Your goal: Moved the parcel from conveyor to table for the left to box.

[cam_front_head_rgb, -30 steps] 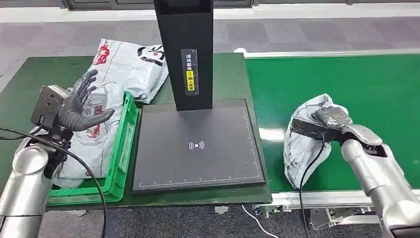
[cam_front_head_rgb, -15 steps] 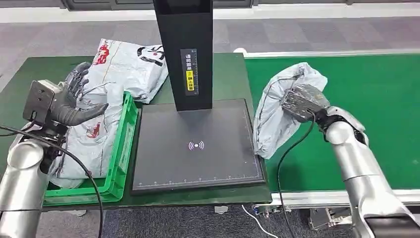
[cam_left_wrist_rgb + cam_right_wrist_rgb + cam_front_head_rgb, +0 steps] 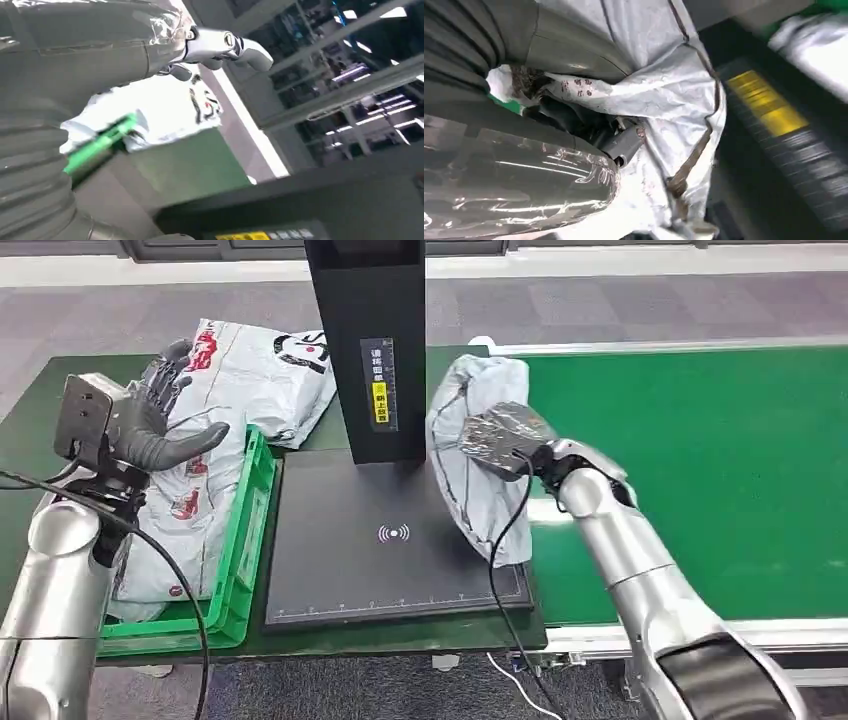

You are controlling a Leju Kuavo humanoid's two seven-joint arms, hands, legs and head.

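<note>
my right hand (image 3: 497, 443) grips the parcel (image 3: 470, 465), carried off the conveyor (image 3: 700, 460) since a second ago, now hanging over the black scanner pad (image 3: 350, 550); release remains. my left hand (image 3: 150, 430) waits, fingers spread, above the green crate (image 3: 245, 540).

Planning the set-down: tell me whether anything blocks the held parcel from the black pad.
Nothing visible does. The right hand holds the grey parcel above the black pad's right edge. The black post stands beside the parcel at the pad's rear; the surface below is bare.
</note>
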